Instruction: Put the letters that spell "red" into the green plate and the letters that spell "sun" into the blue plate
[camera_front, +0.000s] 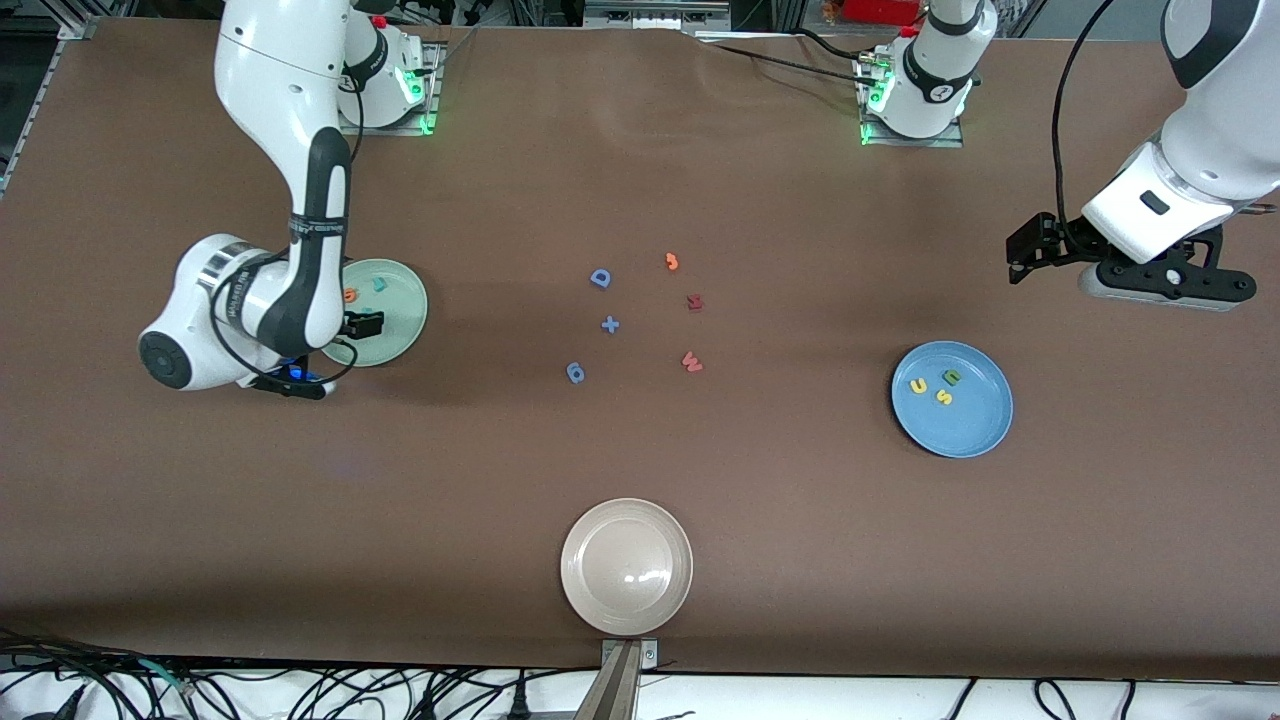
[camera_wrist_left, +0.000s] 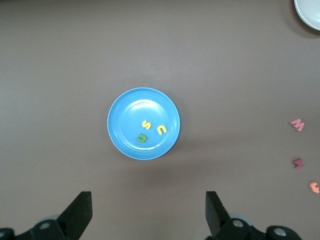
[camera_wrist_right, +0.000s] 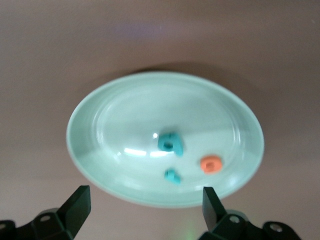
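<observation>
We find the three small foam letters of "red" lying in the round pale mint-green plate with a raised rim: the orange "e", the teal "d" and the teal "r", each apart from the others near the plate's middle. This plate sits toward the right arm's end of the table. The right gripper hangs over the plate's edge, its fingers spread wide and gripping nothing; in the front view the arm's wrist hides part of the plate.

The round medium-blue plate with a raised rim sits toward the left arm's end of the table. In it we note the yellow foam "u", the yellow foam "s" and the green foam "n", close together but not stacked. The left gripper waits high up over bare table near that plate, fingers parted and empty.

Between the two plates, loose on the brown tabletop, lie a blue capital "D", a blue plus sign, another small blue piece, an orange "J", a dark red "M" and a reddish "W". A round beige plate sits nearest the front camera, at the table's edge.
</observation>
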